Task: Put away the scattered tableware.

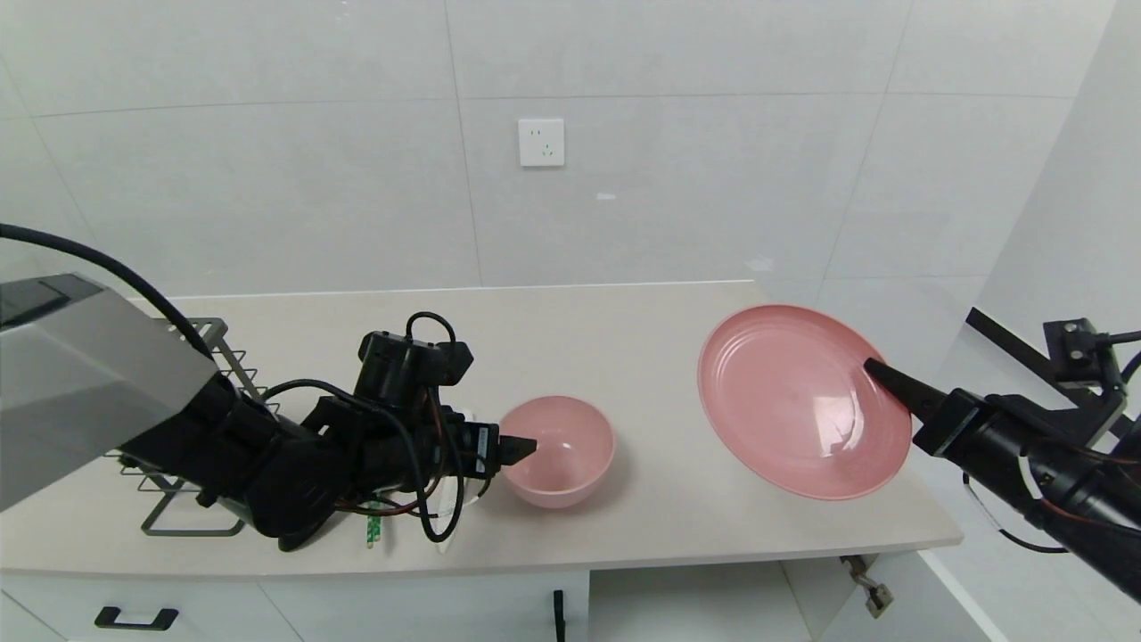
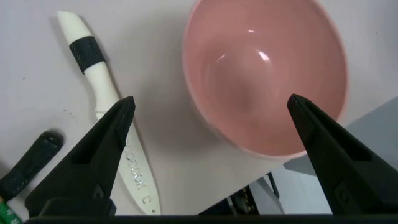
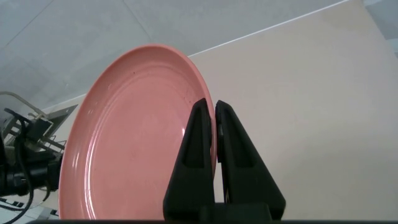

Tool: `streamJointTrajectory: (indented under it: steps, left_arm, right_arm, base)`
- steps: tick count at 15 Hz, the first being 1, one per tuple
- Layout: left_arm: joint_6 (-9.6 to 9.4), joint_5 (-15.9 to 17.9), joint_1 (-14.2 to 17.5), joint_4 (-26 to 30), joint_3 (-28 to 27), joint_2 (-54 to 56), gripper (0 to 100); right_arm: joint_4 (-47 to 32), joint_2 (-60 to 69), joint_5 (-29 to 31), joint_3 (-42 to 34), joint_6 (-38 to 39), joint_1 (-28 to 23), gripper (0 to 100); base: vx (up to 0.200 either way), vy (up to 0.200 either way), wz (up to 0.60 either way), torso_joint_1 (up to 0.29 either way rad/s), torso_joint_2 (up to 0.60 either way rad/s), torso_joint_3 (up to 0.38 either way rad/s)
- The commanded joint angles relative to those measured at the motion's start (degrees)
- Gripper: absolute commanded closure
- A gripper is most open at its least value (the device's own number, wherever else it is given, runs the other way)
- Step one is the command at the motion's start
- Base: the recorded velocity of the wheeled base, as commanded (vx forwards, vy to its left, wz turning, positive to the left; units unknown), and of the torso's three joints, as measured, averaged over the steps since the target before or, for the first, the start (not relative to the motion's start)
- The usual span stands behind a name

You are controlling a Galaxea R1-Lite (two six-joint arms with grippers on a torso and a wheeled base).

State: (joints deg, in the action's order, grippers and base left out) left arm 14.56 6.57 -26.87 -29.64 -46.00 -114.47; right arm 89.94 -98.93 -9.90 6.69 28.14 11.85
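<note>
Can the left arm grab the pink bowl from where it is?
Probably yes. The left gripper is open and right at the rim of the bowl, with nothing between them. The knife lies beside the bowl, not in the way.

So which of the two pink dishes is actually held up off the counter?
The plate, tilted and pinched at its rim by the right gripper; the bowl sits on the counter, ungripped.

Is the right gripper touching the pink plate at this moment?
Touching. In the right wrist view, the right gripper is shut on the rim of the pink plate. Its two fingers pinch the edge, and no gap shows between them and the plate.
</note>
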Motion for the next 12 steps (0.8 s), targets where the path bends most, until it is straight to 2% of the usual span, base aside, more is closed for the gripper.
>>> streamJointTrajectory:
  steps: [1, 4, 12]
  left_arm:
    - [0.12, 0.0, 0.3, -2.8, -1.6, -4.6, 0]
    - [0.12, 0.0, 0.6, -8.2, -1.6, -8.0, 0]
    - [0.3, 0.0, 0.6, -8.1, -2.4, -9.4, 0]
  right_arm:
    - [0.1, -0.2, 0.0, 0.0, 0.0, -0.1, 100]
    - [0.1, -0.3, 0.0, 0.1, 0.0, -0.1, 100]
    - [0.1, -0.6, 0.0, 0.0, 0.0, -0.1, 100]
  base:
    - [0.0, 0.0, 0.0, 0.0, 0.0, 0.0]
    - [0.0, 0.0, 0.0, 0.0, 0.0, 0.0]
    - [0.0, 0.0, 0.0, 0.0, 0.0, 0.0]
